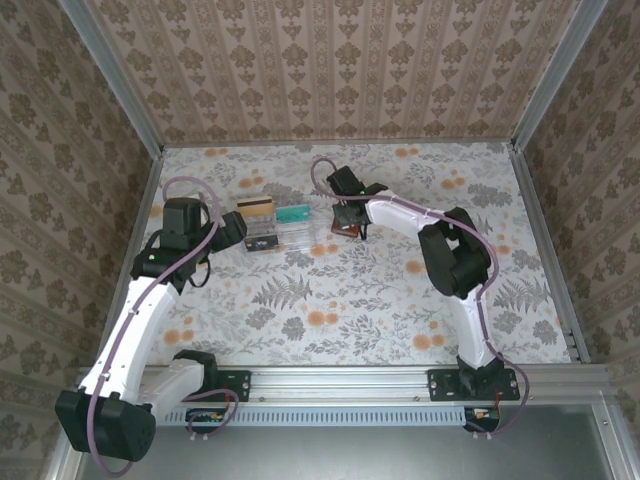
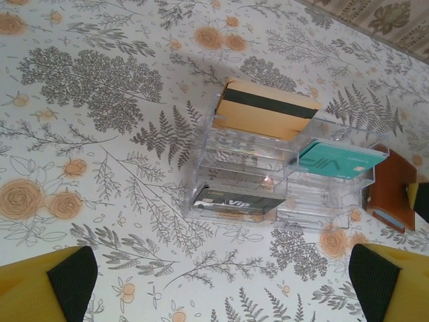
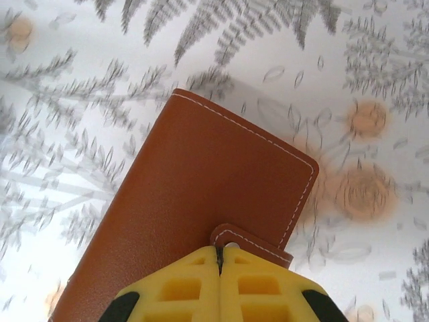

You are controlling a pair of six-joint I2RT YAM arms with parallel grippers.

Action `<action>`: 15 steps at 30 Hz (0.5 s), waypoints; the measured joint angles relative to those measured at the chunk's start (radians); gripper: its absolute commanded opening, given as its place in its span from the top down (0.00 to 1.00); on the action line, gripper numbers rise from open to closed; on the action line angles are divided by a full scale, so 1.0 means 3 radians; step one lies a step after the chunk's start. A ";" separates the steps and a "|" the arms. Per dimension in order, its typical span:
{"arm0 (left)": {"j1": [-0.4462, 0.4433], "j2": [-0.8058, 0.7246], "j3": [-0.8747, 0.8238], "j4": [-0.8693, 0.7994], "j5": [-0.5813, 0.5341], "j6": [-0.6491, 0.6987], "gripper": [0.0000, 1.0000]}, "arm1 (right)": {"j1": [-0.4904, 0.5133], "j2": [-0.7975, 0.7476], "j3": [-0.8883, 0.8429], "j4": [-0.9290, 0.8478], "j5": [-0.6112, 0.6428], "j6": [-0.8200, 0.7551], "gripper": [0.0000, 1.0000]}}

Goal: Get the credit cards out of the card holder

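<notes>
Card holder is lying closed on the counter, in the far half, roughly midway between the left and right edges. Its brown outer face is turned up, with pale stitching running along the edge.

Right hand is coming down onto the holder from its right side. It is clenched: the two yellow fingertips are pressing together with only a thin seam between them. The tips are sitting right at the snap tab on the holder's edge. Cannot tell whether any of the tab is being pinched between them.

Clear rack is standing just left of the holder, also in the far half of the counter. Cannot tell whether the two are touching. The rack is carrying three cards:
- tan card with a black stripe, lying on the top level at the left end
- teal card, lying on the right section, nearest the holder
- dark card, sitting lower, in the front tier

Left hand is hovering near the rack on its left side, toward the counter's left edge. It is released, with jaws spread wide. Its fingers are showing at the two lower corners of the left wrist view, black pads facing inward, with bare floral counter between them. It is touching nothing.
</notes>
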 measured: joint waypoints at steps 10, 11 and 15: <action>-0.0142 0.0036 -0.0104 0.0113 0.0122 -0.0148 0.00 | 0.0306 -0.1170 -0.1326 0.0098 -0.0097 0.0033 1.00; -0.0165 0.0051 -0.0114 0.0137 0.0136 -0.0173 0.02 | 0.0355 -0.1278 -0.1442 0.0099 -0.0097 0.0051 1.00; -0.0347 0.0125 -0.0231 0.0308 0.0226 -0.0374 0.20 | 0.0601 -0.1644 -0.1888 0.0153 -0.0099 0.0154 1.00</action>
